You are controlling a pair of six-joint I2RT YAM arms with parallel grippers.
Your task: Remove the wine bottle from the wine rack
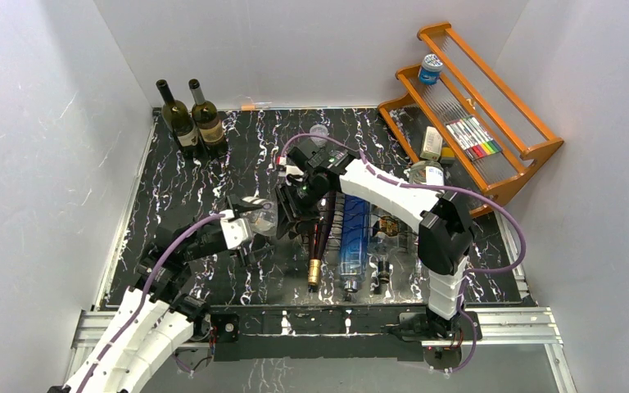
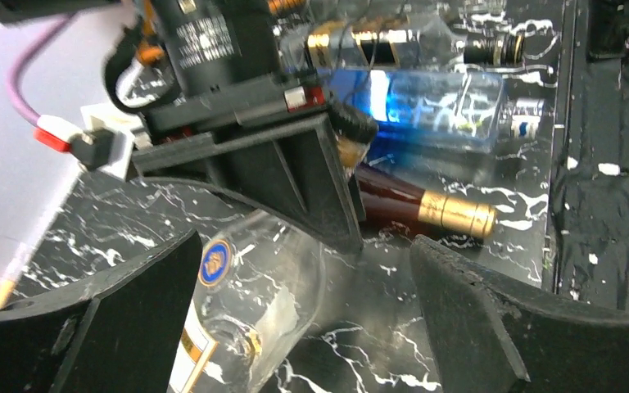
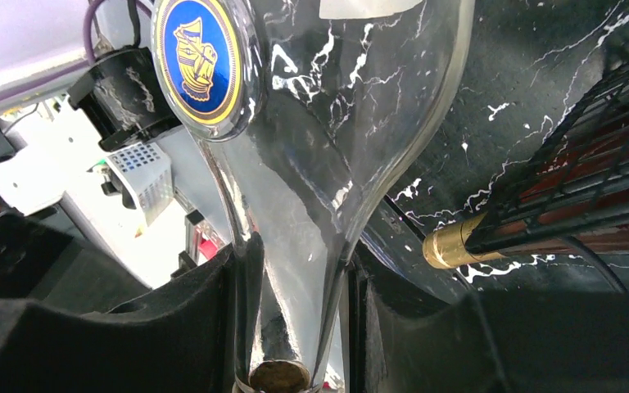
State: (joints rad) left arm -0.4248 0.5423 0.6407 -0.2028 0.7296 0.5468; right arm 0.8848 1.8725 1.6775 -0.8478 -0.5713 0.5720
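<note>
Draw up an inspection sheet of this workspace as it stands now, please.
Surface: black marbled table, white veins.
Job's things: clear bottle with a blue medallion, left of the black wire rack and outside it; a dark bottle with a gold cap and a blue bottle lie in the rack.
Clutter: two dark bottles upright at the back left; orange wooden shelf with small items at the right.
Grippers: right gripper shut on the clear bottle's neck; left gripper open, facing the bottle's body.
Cables: a purple cable along each arm.
Surroundings: white walls.
</note>
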